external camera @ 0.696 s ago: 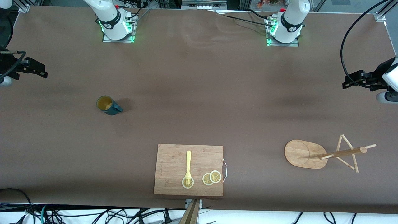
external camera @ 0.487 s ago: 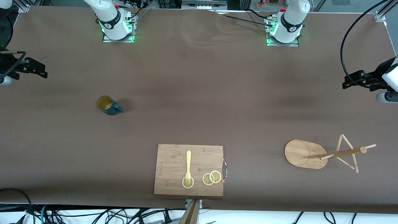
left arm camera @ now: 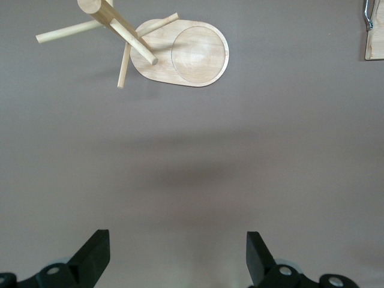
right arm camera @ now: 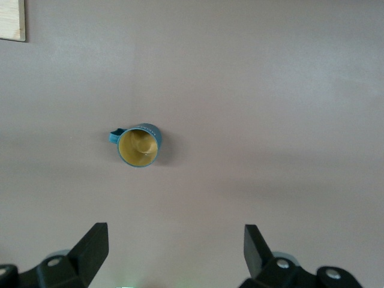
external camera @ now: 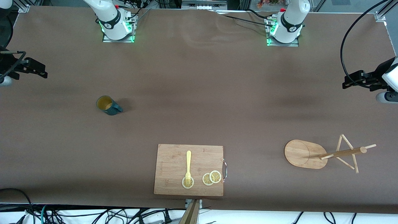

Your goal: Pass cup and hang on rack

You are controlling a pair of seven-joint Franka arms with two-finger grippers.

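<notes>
The cup point(external camera: 107, 105), dark teal with a yellowish inside, stands upright on the brown table toward the right arm's end, its handle pointing toward the middle. It also shows in the right wrist view point(right arm camera: 138, 146). The rack point(external camera: 303, 154), a light wooden mug tree with an oval base, post and thin pegs, stands toward the left arm's end; it also shows in the left wrist view point(left arm camera: 186, 54). My right gripper point(right arm camera: 176, 249) is open and empty, high over the table's end point(external camera: 39, 70). My left gripper point(left arm camera: 178, 252) is open and empty, high over the other end point(external camera: 349, 82).
A bamboo cutting board point(external camera: 174, 158) lies near the front edge at the middle, with a yellow fork point(external camera: 188, 165) and lemon slices point(external camera: 211, 178) on it. Its corner shows in the right wrist view point(right arm camera: 12, 18). Cables hang along the front edge.
</notes>
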